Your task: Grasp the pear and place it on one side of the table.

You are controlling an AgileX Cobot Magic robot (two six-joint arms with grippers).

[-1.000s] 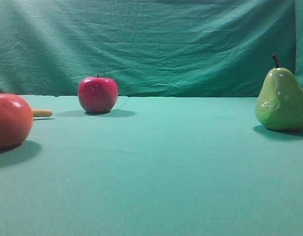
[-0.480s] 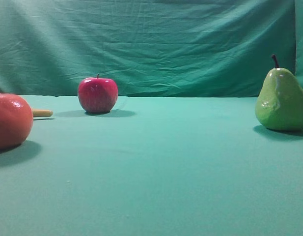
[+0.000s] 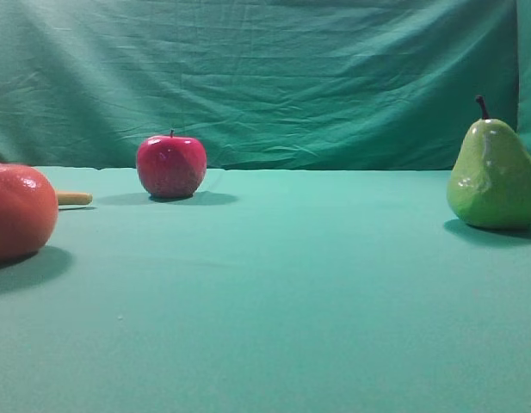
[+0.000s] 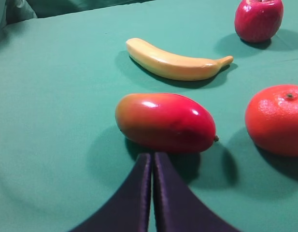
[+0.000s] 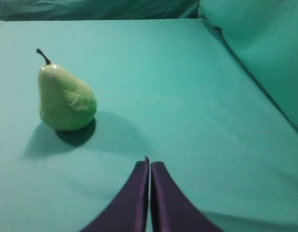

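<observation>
The glossy yellow-green pear (image 3: 494, 176) stands upright at the right edge of the teal table (image 3: 282, 292) in the high view. In the right wrist view the pear (image 5: 64, 99) stands up and to the left of my right gripper (image 5: 149, 164), which is shut and empty, well apart from it. My left gripper (image 4: 152, 157) is shut and empty, its tips just in front of a red-orange mango (image 4: 165, 122). Neither gripper shows in the high view.
A red apple (image 3: 170, 165) sits at the back left, also in the left wrist view (image 4: 258, 19). A large orange fruit (image 3: 20, 211) is at the left edge, seen too by the left wrist (image 4: 276, 119). A yellow banana (image 4: 175, 63) lies behind the mango. Green backdrop cloth (image 5: 264, 53) rises at the back.
</observation>
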